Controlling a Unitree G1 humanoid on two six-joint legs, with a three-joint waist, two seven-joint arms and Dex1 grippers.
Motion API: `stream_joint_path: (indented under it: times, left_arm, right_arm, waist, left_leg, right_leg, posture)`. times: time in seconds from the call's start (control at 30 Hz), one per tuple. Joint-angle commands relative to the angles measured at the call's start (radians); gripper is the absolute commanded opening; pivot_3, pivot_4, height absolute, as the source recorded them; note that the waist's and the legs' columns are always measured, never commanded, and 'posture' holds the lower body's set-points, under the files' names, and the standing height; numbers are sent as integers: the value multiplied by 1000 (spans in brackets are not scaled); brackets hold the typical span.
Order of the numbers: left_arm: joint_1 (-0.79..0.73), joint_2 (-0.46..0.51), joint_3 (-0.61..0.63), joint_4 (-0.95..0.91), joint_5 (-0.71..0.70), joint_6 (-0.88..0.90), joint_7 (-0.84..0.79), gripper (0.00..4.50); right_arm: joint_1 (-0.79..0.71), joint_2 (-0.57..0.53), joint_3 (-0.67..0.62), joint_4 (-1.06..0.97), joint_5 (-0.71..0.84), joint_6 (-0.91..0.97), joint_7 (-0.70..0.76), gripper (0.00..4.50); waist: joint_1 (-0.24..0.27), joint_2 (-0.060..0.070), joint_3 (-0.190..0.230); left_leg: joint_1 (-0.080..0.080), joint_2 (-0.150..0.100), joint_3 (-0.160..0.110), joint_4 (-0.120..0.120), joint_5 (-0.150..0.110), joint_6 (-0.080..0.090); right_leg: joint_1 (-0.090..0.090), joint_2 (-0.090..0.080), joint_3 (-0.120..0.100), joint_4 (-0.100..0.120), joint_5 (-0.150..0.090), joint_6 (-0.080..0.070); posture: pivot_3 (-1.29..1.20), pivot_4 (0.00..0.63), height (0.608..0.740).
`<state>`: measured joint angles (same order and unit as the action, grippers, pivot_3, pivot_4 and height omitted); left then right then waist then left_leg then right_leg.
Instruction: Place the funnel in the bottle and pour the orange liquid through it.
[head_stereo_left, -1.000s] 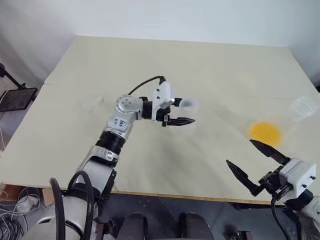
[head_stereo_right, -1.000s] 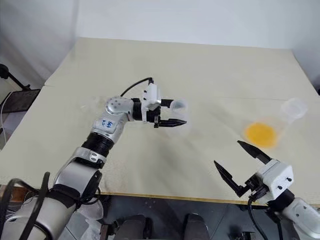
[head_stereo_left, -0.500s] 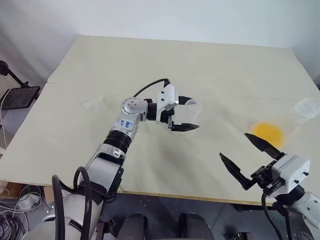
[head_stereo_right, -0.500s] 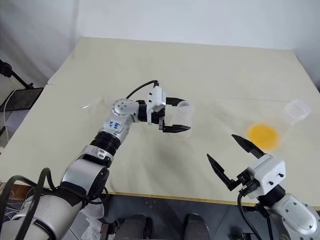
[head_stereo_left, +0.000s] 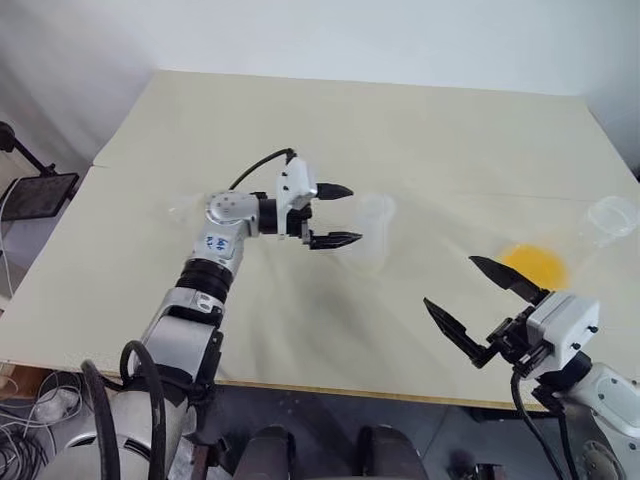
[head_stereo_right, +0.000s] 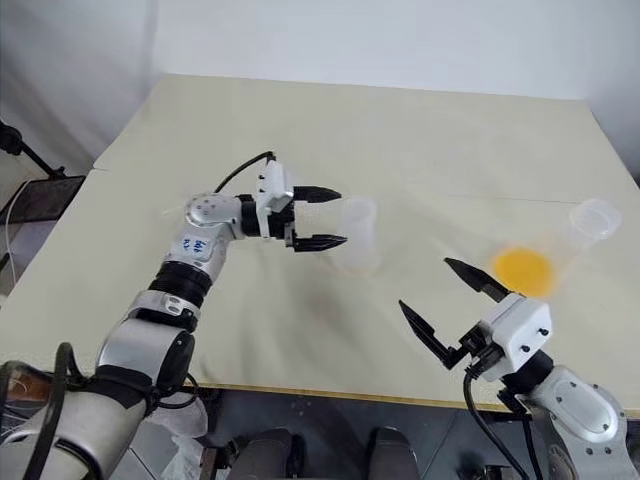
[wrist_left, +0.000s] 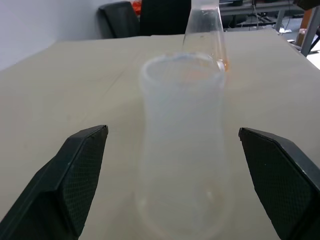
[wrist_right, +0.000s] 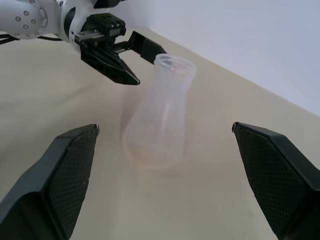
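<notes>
The frosted conical bottle stands upright near the table's middle. My left gripper is open and points at it from the left, with its fingertips just short of the neck and nothing held. A clear flask stands at the right, with the orange liquid pooled in its base. My right gripper hovers open and empty over the front right of the table, left of that flask. A faint tiny clear funnel lies on the table beyond the left forearm.
The beige table is bare at the back. Its front edge runs below both arms. A black stand sits off the table's left side.
My left gripper has opened off the bottle and drawn back to the left, leaving the bottle standing on the table. The right gripper has drifted a little left, still open.
</notes>
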<state>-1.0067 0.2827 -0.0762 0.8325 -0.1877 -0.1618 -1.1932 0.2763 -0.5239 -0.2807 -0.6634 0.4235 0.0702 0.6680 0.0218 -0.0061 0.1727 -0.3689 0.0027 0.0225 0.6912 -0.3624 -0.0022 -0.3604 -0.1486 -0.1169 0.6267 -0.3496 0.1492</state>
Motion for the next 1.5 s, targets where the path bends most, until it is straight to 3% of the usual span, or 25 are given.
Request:
stream_joint_path:
  times: [0.03, 0.2, 0.37, 0.43, 0.53, 0.73, 0.87, 1.2, 1.5]
  left_arm:
    - [26, 39, 52, -57, -21, -2, 36, 4447]
    - [148, 126, 198, -176, -77, -36, 168, 4447]
    - [398, 196, 324, -392, -92, -20, 346, 4447]
    - [596, 213, 447, -481, -88, -58, 464, 4447]
    - [781, 209, 539, -574, -73, -59, 593, 4447]
    - [991, 155, 570, -767, -113, 32, 708, 4447]
    - [979, 131, 519, -830, -126, 108, 735, 4447]
    - [585, 132, 378, -624, -77, 319, 829, 4447]
    - [397, 110, 295, -400, 7, 296, 890, 4447]
  right_arm:
    - [-29, -17, 3, -12, 32, 4, 14, 4500]
    - [-84, -35, 61, -12, 65, 40, 49, 4500]
    - [-165, -50, 127, 22, 63, 72, 74, 4500]
    - [-237, -42, 175, 53, 69, 82, 94, 4500]
    - [-288, -35, 208, 72, 79, 90, 111, 4500]
    - [-320, -42, 223, 96, 97, 88, 144, 4500]
    - [-332, -40, 224, 108, 94, 88, 147, 4500]
    - [-316, -42, 212, 81, 74, 89, 124, 4500]
    - [-258, -35, 202, 27, 68, 91, 65, 4500]
  waist:
    - [0, 0, 0]
    - [-11, 0, 0]
    - [-26, 0, 0]
    - [-30, 0, 0]
    - [-43, 0, 0]
    - [2, -1, 0]
    - [5, -1, 0]
    - [-17, -1, 0]
    - [-22, -1, 0]
  left_leg:
    - [0, 0, 0, 0, 0, 0]
    - [0, 1, -1, 0, 0, 0]
    - [3, 1, -8, -1, 0, 0]
    - [2, 1, -11, 1, 0, 0]
    - [2, 1, -12, 0, 0, 0]
    - [0, 0, -18, 4, 0, 0]
    - [0, -3, -20, 4, -1, 1]
    - [1, -3, -14, 1, -1, 1]
    - [0, -2, -12, 1, 0, 0]
  right_leg:
    - [0, 0, 0, 0, 0, 0]
    - [0, 0, -1, 1, 0, 0]
    - [1, 0, 0, 1, 0, 0]
    - [1, 0, -1, 1, 0, 0]
    - [1, -1, 0, 2, 0, 0]
    - [5, -2, 0, 0, 1, 2]
    - [6, -2, 1, 0, 2, 2]
    - [3, -2, 0, 1, 2, 2]
    - [3, -2, -2, 1, 2, 2]
  posture:
    - [0, 150, 740]
    - [0, 150, 740]
    - [0, 150, 740]
    - [0, 150, 740]
    - [0, 150, 740]
    - [0, 150, 740]
    - [0, 150, 740]
    - [0, 150, 740]
    - [0, 150, 740]
